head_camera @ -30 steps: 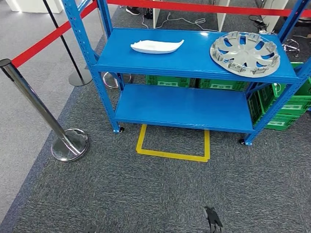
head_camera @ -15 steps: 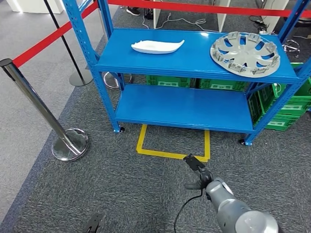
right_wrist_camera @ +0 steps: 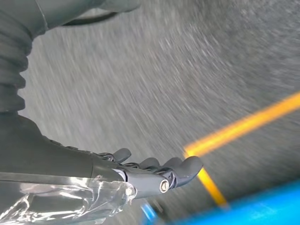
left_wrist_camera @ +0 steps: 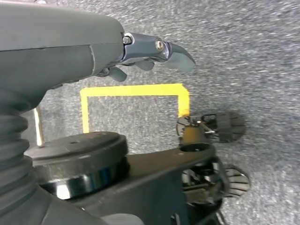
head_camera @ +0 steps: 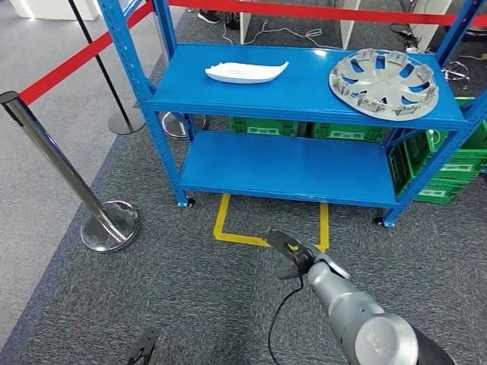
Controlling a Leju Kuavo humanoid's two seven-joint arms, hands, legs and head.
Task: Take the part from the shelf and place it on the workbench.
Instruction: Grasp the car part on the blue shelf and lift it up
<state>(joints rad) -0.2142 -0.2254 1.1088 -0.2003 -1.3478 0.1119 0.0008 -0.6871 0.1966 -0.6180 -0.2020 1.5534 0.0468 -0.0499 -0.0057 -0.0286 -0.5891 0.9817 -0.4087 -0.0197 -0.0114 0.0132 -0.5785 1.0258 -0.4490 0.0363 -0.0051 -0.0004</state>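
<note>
White part lies on your blue shelf's top tier beside the hubcap; your right hand hangs released, empty.

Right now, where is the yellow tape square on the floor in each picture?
Head view: the yellow tape square lies on the grey carpet in front of the blue shelf, just beyond the right hand.
Left wrist view: the square shows beneath the left hand.
Right wrist view: blurred yellow lines beyond the right hand.
Shared landmark: the grey carpet.
</note>
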